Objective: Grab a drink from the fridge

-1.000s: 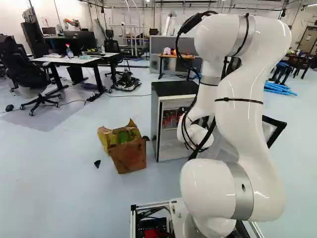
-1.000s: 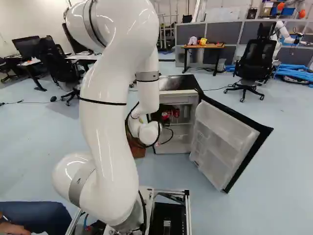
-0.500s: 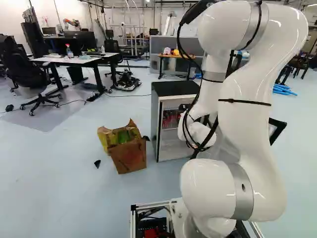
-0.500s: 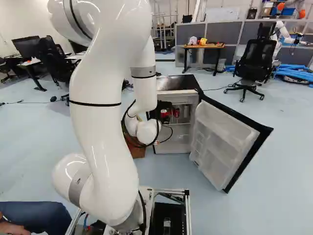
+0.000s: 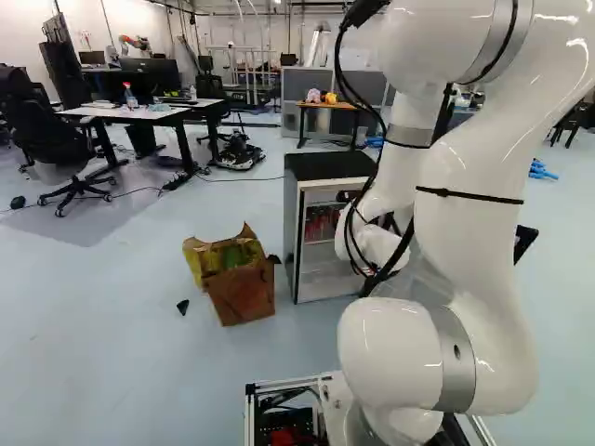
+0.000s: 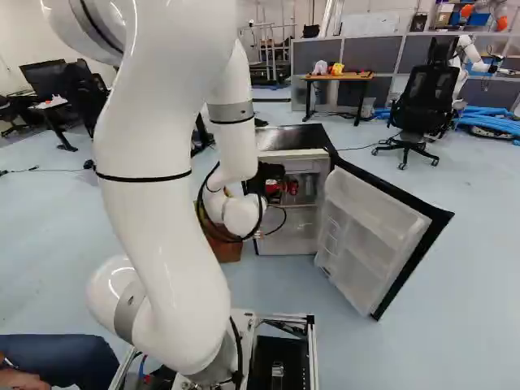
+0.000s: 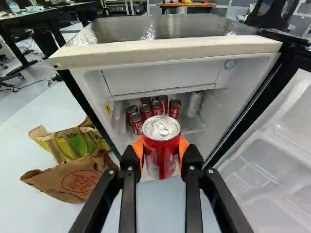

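Before the open fridge [image 6: 292, 153], the black body of my gripper [image 6: 265, 174] shows past the wrist in the right base view; its fingertips are hidden there. In the wrist view, my gripper [image 7: 161, 151] is shut on a red drink can [image 7: 161, 158], an orange pad against each side. The can stands upright, its silver lid showing. Beyond it, several red cans [image 7: 136, 122] and a silver can [image 7: 194, 104] stand on a shelf inside the fridge [image 7: 170, 51].
The fridge door [image 6: 378, 240] stands wide open on the right. A brown paper bag [image 5: 244, 290] with a yellow-green bag [image 5: 223, 253] is on the floor left of the fridge. Farther off are desks [image 5: 130, 113], a black office chair [image 6: 422, 97] and another robot [image 6: 470, 53].
My upper arm has drawn back, shifting right in the left base view and left in the right base view. The wrist has moved slightly. The base, fridge and bags have not moved.
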